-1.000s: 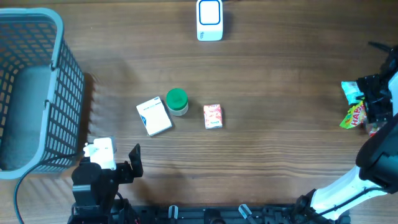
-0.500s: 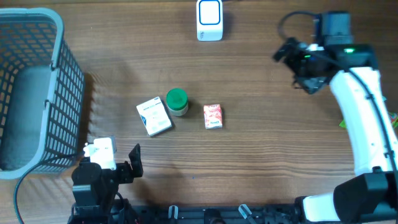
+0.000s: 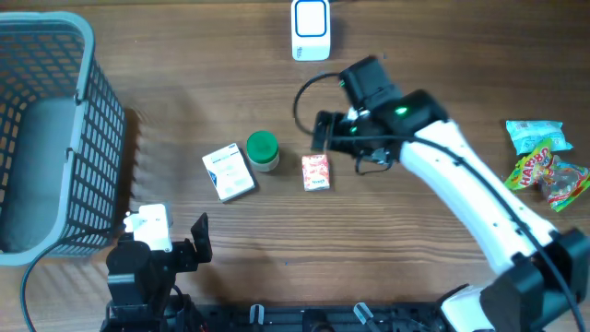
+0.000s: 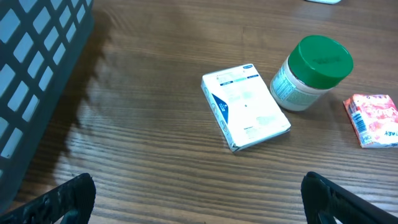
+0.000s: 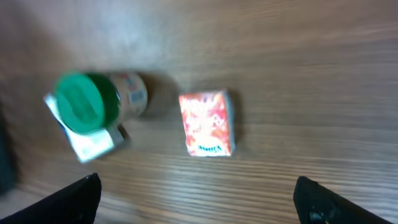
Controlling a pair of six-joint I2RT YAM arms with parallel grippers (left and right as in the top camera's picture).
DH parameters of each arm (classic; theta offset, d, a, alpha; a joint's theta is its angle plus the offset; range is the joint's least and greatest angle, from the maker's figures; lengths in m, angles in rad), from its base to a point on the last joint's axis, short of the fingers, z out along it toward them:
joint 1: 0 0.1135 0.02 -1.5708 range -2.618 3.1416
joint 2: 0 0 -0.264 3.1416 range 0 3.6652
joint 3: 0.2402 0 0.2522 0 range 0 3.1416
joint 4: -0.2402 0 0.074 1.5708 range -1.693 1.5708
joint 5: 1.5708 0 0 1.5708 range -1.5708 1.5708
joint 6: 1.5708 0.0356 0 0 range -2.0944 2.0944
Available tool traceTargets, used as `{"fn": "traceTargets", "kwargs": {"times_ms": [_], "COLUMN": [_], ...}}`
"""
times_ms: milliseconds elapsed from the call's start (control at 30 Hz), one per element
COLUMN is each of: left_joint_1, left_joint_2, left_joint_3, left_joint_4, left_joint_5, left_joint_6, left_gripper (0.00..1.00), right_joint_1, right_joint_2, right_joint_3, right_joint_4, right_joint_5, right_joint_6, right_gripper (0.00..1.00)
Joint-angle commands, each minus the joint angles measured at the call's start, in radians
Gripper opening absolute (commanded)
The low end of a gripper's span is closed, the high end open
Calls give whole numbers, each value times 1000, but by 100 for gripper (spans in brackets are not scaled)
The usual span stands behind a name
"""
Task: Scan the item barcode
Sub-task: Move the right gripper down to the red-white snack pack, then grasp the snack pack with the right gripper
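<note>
1. Right gripper [image 5: 198,200] – jaws wide, holding nothing. It hovers above the table [image 3: 442,37] with the red box [image 5: 206,123] just ahead of it, between the lines of its two fingertips and not touching either.
2. The jar with the green lid [image 5: 93,99] and the white box [image 5: 90,142] lie off to one side of that gripper, past the red box. They sit just beside each other; I cannot tell if they touch.
3. Left gripper [image 4: 200,198] is also spread wide and empty, low over the table. The white box is straight ahead of it, with the jar and the red box further ahead and off to its side.
4. The scanner [image 3: 311,29] stands behind the right gripper at the far table edge, well apart from all three items.
5. Progress: early – nothing is gripped, nothing is lifted, and nothing faces the scanner. The red box looks like the chosen item, judging by where the right gripper hovers.
6. Left to do: lower and close on the box, lift it, carry it to the scanner, and turn the barcode toward it. A barcode shows on the red box's left side, so that is the face to present.
7. The basket [image 3: 88,111] sits beside the left gripper. The candy bags [image 3: 539,166] lie well apart from the right gripper. Neither seems to be in play.
</note>
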Motion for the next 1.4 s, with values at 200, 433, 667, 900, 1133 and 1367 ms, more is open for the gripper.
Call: {"fn": "traceTargets", "kwargs": {"times_ms": [200, 433, 667, 900, 1133, 1367], "left_joint_1": [5, 5, 5, 5, 5, 5], "left_joint_2": [-6, -6, -6, -6, -6, -6], "left_joint_3": [-6, -6, -6, -6, -6, -6], "left_joint_4": [2, 2, 2, 2, 2, 2], "left_joint_5": [11, 11, 11, 11, 11, 11], "left_joint_6": [5, 5, 5, 5, 5, 5], "left_gripper": [100, 100, 100, 100, 100, 100], "right_joint_1": [41, 39, 31, -16, -47, -46], "right_joint_2": [204, 216, 243, 315, 317, 318], "right_joint_3": [-100, -99, -100, -100, -109, -122], "right_joint_4": [187, 264, 275, 274, 272, 288], "right_joint_5": [54, -82, -56, -56, -61, -97], "right_joint_6": [-223, 132, 274, 320, 321, 321], "right_gripper": [100, 96, 77, 76, 68, 68]}}
